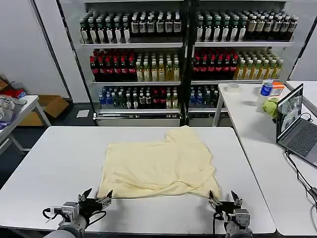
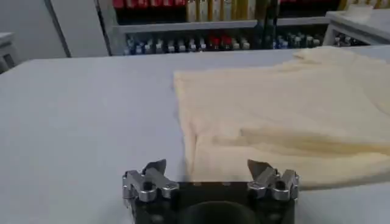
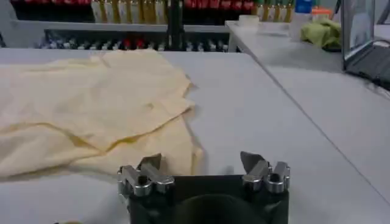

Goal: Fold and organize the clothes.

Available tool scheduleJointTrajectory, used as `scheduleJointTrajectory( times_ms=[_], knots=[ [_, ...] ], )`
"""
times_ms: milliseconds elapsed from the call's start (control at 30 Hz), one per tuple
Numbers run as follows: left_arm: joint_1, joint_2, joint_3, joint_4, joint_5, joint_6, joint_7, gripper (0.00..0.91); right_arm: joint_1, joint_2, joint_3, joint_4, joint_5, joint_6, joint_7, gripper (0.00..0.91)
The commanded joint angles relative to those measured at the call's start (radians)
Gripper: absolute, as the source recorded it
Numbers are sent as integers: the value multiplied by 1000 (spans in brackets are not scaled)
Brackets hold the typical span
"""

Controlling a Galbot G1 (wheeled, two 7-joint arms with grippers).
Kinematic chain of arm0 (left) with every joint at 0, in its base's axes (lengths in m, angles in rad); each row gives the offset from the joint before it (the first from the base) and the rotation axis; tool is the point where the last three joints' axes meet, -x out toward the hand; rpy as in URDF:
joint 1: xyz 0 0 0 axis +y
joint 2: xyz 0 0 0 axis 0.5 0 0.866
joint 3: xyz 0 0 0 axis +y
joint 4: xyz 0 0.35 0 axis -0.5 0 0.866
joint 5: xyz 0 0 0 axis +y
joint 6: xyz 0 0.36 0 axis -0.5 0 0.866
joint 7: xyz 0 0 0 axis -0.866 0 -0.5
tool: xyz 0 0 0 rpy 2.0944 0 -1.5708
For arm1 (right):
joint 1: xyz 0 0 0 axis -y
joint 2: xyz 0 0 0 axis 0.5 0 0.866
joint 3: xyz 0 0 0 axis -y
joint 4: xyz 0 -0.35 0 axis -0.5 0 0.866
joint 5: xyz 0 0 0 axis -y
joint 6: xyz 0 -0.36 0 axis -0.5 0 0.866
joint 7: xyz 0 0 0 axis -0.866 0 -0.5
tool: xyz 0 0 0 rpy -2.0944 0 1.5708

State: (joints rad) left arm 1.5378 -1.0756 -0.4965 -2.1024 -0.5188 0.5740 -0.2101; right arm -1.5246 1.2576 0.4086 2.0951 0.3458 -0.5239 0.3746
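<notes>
The clothes are a pale yellow T-shirt (image 1: 158, 166) lying partly folded and rumpled on the white table (image 1: 59, 168). It also spreads across the left wrist view (image 2: 286, 115) and the right wrist view (image 3: 91, 103). My left gripper (image 1: 97, 197) hovers open just in front of the shirt's near left corner, nothing between its fingers (image 2: 207, 167). My right gripper (image 1: 224, 199) stands open by the shirt's near right corner (image 3: 196, 160), also holding nothing.
A second white table (image 1: 257, 134) to the right carries a laptop (image 1: 295, 124), a green cloth lump (image 1: 271, 106) and a bottle (image 1: 266, 88). Shelves of drink bottles (image 1: 183, 54) stand behind. A small table (image 1: 15, 111) sits at far left.
</notes>
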Motion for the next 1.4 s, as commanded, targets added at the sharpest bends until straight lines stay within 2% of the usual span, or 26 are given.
scheduleJointTrajectory(
  times_ms=[33, 67, 100, 133, 167, 200, 233, 267, 367, 900, 1400],
  knots=[
    [13, -13, 5, 6, 2, 3, 3, 907, 12, 0, -4, -11, 10, -16, 14, 907],
    [12, -14, 5, 8, 2, 3, 3, 393, 15, 0, -7, -11, 13, -16, 15, 907],
    [11, -15, 5, 10, 2, 3, 3, 222, 19, 2, -11, -10, 14, -16, 15, 907],
    [11, -15, 5, 13, 3, 3, 4, 121, 20, 2, -14, -10, 14, -14, 14, 856],
    [10, -15, 5, 15, 3, 2, 4, 30, 21, 2, -17, -10, 14, -13, 14, 615],
    [10, -15, 5, 16, 2, 2, 4, 20, 23, 4, -26, -11, 13, -9, 10, 474],
    [10, -15, 5, 17, 2, 2, 5, 20, 24, 5, -28, -11, 13, -6, 8, 171],
    [10, -15, 6, 17, 2, 1, 6, 10, 25, 7, -33, -12, 14, -3, 7, 71],
    [12, -17, 5, 18, 0, 0, 14, 10, 27, 11, -41, -18, 12, 3, 4, 0],
    [15, -31, -2, 15, -31, -6, 16, 10, 5, -4, -33, -2, 17, 25, -13, 0],
    [62, -29, -26, -80, -54, -16, 14, 10, -84, -55, 19, 107, 16, 23, -28, 0]
  ],
)
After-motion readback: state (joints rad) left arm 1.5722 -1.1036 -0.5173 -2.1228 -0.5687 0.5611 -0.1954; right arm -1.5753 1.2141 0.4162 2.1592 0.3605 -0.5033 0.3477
